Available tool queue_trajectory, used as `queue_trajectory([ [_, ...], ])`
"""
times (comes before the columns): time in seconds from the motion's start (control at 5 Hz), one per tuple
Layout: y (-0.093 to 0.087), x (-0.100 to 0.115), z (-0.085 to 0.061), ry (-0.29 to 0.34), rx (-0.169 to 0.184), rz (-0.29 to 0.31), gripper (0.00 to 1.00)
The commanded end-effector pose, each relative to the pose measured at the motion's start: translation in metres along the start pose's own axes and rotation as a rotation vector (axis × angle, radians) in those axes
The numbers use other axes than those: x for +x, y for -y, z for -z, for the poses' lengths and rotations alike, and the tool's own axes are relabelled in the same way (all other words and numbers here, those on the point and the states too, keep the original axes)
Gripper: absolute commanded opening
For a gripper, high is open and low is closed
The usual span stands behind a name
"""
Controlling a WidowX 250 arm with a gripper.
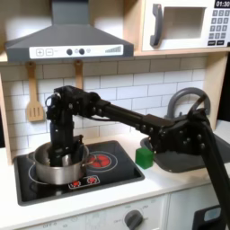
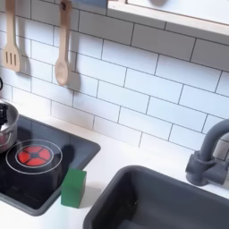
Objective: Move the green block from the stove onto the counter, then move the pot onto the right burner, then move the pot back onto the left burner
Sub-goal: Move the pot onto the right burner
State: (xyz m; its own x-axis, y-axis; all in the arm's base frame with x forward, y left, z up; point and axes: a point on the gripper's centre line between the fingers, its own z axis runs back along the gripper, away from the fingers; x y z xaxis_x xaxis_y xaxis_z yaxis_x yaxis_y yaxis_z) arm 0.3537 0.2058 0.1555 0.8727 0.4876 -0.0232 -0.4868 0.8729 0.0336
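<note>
The pot point(image 1: 59, 165) sits on the stove point(image 1: 121, 172) over the burner at the first exterior view's left, its shiny rim around the arm's black claw, and a sliver of that same pot point(image 2: 6, 122) peeks in at the second exterior view's left edge. The other burner point(image 1: 101, 161) lies bare beside it, its red spiral showing plainly, and in the second exterior view that ring point(image 2: 32, 156) glows red on the black glass. The green block point(image 1: 144, 156) is off the stove, standing upright on the white desk point(image 1: 108, 199) just past the stove's edge, toward the dark sink point(image 1: 184, 162). In the second exterior view the green block point(image 2: 73, 187) stands right at the corner of the cooktop point(image 2: 54, 174), between it and the sink basin point(image 2: 152, 201). The arm point(image 1: 182, 135) reaches out long across the first exterior view towards the left, and the claw hangs there down in the pot; from these angles I cannot tell how wide it stands or whether anything is in it. Two wooden utensils point(image 2: 61, 54) hang on the tiled wall.
</note>
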Motion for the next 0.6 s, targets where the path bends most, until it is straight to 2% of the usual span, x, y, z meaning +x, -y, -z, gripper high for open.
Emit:
queue_trajectory([
  [0.0,0.007,-0.002,-0.001,0.006,-0.016,0.006,1.00],
  [0.4,0.021,-0.007,0.005,-0.006,-0.019,0.027,1.00],
])
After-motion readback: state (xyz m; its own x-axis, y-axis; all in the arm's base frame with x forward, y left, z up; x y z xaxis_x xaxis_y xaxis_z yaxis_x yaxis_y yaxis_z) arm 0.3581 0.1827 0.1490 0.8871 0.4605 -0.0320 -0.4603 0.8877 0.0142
